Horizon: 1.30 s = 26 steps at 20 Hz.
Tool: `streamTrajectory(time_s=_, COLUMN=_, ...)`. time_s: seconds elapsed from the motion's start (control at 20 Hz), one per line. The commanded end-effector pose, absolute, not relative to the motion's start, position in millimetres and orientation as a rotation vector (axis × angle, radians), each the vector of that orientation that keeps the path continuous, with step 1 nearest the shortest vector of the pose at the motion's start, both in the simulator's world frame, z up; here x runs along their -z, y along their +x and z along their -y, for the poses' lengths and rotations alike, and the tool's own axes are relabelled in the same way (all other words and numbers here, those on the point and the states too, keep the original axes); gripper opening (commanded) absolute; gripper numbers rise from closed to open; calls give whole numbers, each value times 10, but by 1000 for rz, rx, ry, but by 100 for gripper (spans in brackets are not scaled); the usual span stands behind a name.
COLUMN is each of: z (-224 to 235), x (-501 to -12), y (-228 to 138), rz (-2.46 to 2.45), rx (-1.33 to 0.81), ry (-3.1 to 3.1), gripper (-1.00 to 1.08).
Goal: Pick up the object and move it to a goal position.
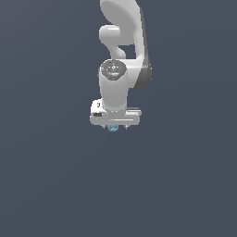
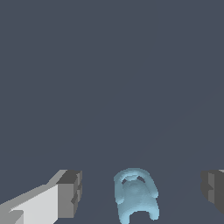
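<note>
Plain slate-grey backdrop throughout, no visible edges. White arm points straight down. Tool [image 2: 140, 192] spread wide, grey fingers [image 2: 70, 192] well apart. Light-blue object [image 2: 135, 194] between fingers, touching neither; exterior view shows object [image 1: 112, 127] just under tool [image 1: 114, 126].

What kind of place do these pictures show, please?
Most likely a bare simulated scene, not a real room: a flat, uniform grey-blue background with no furniture, one white arm, and a tiny light-blue object lying between the open gripper's fingers.
</note>
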<state>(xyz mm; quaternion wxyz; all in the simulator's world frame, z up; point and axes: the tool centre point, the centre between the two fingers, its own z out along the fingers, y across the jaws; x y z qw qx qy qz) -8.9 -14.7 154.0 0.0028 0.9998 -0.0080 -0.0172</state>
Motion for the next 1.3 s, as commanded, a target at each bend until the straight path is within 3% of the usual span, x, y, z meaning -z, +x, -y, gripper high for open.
streamTrajectory(time_s=0.0, z=147, x=-1540, y=-89, rz=25, rx=54, ry=3135, gripper=100)
streamTrajectory(time_s=0.45, z=526, x=-1555, y=-109, rz=73, rx=43, ry=3104, gripper=100)
streamTrajectory(time_s=1.25, z=440, x=-1274, y=-423, rz=-46, rx=29, ry=3122, gripper=100)
